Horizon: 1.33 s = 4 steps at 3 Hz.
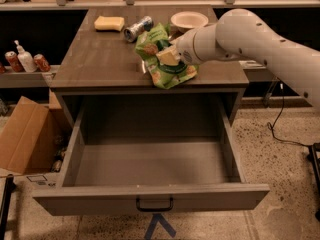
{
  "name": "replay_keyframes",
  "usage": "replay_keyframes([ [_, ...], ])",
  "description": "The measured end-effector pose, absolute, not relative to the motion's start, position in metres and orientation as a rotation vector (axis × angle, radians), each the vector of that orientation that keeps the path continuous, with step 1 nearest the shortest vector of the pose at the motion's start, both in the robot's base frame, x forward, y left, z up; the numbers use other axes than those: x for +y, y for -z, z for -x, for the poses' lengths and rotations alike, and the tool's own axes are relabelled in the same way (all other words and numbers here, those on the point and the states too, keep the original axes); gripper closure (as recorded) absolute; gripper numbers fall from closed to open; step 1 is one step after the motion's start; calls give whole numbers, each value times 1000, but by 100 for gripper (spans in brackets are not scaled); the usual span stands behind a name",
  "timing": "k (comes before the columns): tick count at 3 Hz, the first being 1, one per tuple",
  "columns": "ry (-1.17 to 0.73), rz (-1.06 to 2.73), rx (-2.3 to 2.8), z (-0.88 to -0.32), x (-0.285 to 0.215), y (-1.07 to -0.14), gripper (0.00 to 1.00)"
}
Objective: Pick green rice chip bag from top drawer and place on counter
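Releasing crinkled bright green rice chip bag point(174, 76), pincer point(170, 58) over counter point(100, 59) front.

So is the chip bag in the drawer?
No, the gripper is releasing the green rice chip bag on the counter, outside the open top drawer.

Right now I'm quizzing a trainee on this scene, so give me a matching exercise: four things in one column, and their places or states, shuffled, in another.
Things
1. bag
2. sponge
3. can
4. drawer

Places or states
A. pulled open below the counter
B. lying on its side near the back
C. being released by the gripper at the counter's front edge
D. flat at the back left

Pairs: 1-C, 2-D, 3-B, 4-A.
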State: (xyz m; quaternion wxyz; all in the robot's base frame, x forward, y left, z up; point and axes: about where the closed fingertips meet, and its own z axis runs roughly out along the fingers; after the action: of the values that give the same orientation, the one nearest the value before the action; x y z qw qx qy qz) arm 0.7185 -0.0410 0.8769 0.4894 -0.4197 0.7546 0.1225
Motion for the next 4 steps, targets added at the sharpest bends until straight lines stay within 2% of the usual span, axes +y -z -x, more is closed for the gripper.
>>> replay_keyframes([
  [1,-318,1018,1840,-722,-42,-869,5],
  [2,-326,1011,1838,-722,-46,-869,0],
  [4,-330,964,1767,-715,-67,-897,0],
])
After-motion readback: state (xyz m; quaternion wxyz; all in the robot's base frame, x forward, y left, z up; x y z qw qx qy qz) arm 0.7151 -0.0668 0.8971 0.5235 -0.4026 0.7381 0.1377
